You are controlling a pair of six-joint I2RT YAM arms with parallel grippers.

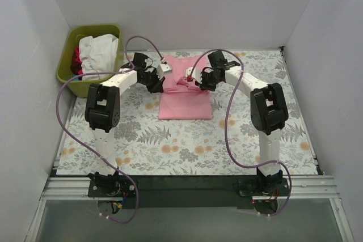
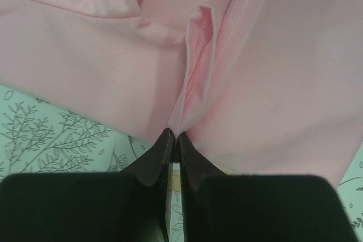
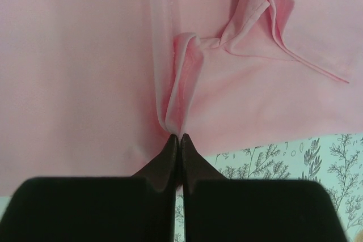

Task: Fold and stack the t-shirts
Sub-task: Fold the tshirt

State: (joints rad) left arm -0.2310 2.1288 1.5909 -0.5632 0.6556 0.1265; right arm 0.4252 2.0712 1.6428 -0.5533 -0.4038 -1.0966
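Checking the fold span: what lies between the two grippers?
Only the pink t-shirt: its bunched far part spans from the left gripper to the right gripper, each shut on a fabric fold. The top external view shows it.

pink t-shirt point(image 2: 85, 83) cropped at both wrist views' edges, clothes point(image 1: 97, 49) in basket point(image 1: 64, 63) too jumbled to count

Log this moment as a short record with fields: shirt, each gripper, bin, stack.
shirt: pink t-shirt, partly folded, lying on the floral tablecloth
left gripper: shut on a pinch of fabric at the shirt's left edge
right gripper: shut on a pinch of fabric at the opposite edge
bin: green bin at the far left, holding white and red clothes
stack: none visible yet
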